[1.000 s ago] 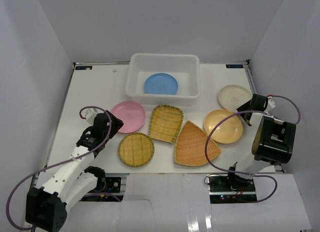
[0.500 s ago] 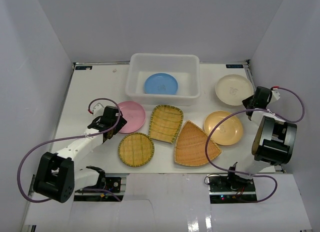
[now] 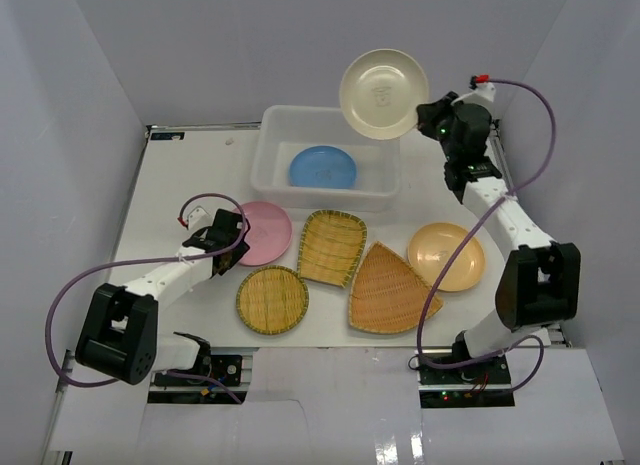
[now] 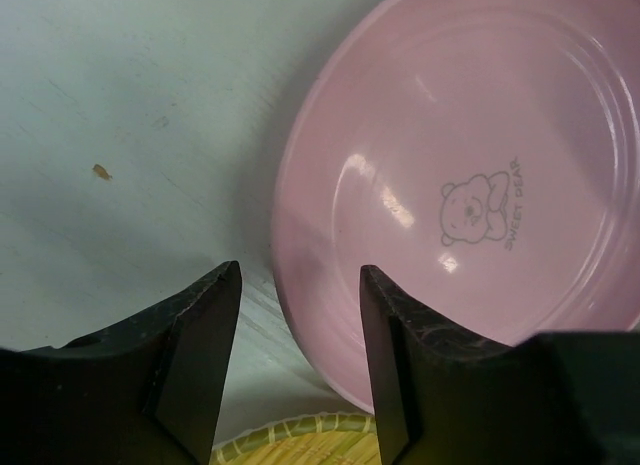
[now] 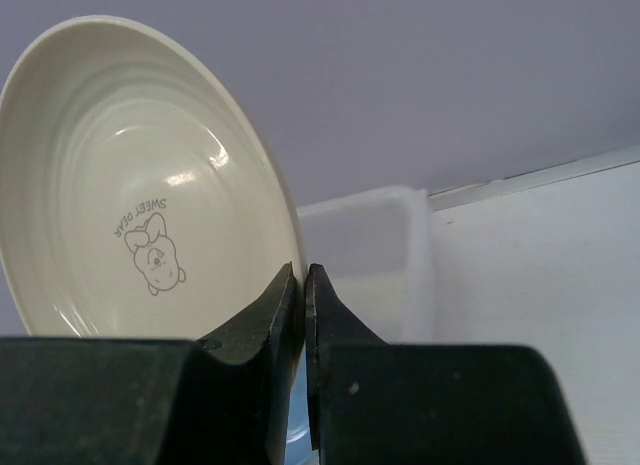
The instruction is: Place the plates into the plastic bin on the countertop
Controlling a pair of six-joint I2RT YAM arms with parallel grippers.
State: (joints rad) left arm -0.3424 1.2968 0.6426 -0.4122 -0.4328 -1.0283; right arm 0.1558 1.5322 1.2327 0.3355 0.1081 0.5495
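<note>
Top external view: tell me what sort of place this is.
Probably a robot test cell staged as a dish-clearing station: a white countertop boxed in by pale grey panels, two bolted arms, and plates beside a plastic bin.

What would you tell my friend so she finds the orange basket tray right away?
Find the white plastic bin at the back of the countertop, then come forward to the three woven trays. It is the rightmost one, the fan-shaped tray beside the yellow-orange plate. It alone is a wedge and deep orange; the round tray and rectangular tray are paler yellow.
</note>
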